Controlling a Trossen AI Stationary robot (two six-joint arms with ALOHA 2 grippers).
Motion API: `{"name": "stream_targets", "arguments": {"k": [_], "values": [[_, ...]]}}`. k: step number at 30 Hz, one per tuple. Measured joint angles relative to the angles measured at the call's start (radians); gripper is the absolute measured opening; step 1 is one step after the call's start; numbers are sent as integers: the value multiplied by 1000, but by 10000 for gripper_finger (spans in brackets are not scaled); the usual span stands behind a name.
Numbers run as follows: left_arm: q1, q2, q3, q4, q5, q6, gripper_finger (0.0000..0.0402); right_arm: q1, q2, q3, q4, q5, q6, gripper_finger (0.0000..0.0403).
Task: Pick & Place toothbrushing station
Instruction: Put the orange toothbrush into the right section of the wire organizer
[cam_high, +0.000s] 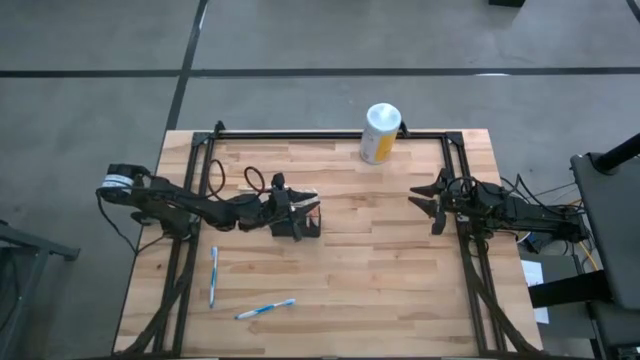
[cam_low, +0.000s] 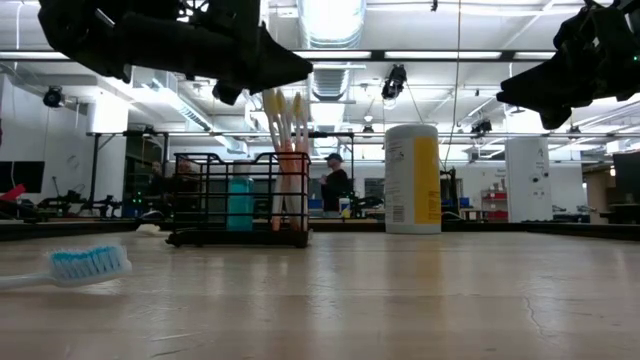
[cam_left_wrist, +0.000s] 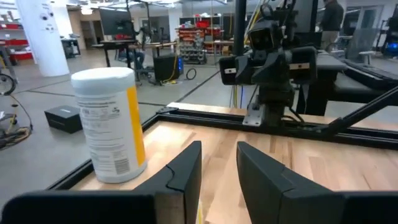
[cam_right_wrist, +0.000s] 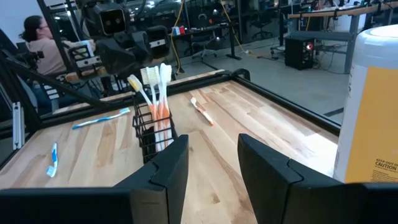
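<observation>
The black wire-mesh basket (cam_high: 298, 228) stands on its base on the wooden table, left of centre. It holds upright orange-handled toothbrushes (cam_right_wrist: 157, 99) and also shows in the low view (cam_low: 240, 205). My left gripper (cam_high: 310, 208) hovers just above the basket and the brush heads (cam_low: 283, 105). It is open and empty (cam_left_wrist: 219, 174). My right gripper (cam_high: 425, 200) is open and empty near the table's right edge, raised off the table (cam_right_wrist: 213, 168).
A white-topped cylindrical canister with a yellow label (cam_high: 380, 132) stands at the far edge. Two blue toothbrushes (cam_high: 213, 275) (cam_high: 265, 310) lie near the front left. An orange toothbrush (cam_right_wrist: 200, 111) lies beyond the basket. A black frame (cam_high: 330, 132) rims the table. People show in the room behind.
</observation>
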Motion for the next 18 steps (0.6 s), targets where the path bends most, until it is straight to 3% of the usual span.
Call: {"name": "stream_targets", "arguments": {"k": [6,11,15,18], "values": [[0,-6,-10,25,-1,9,104,0,0,0,0,0,0,132],[0,-87,3,74,41,146,104,0,0,0,-1,0,0,132],[5,-224,38,-110,87,153,106,0,0,0,-1,0,0,132],[8,-331,103,-432,56,151,106,0,0,0,-1,0,0,132]]}}
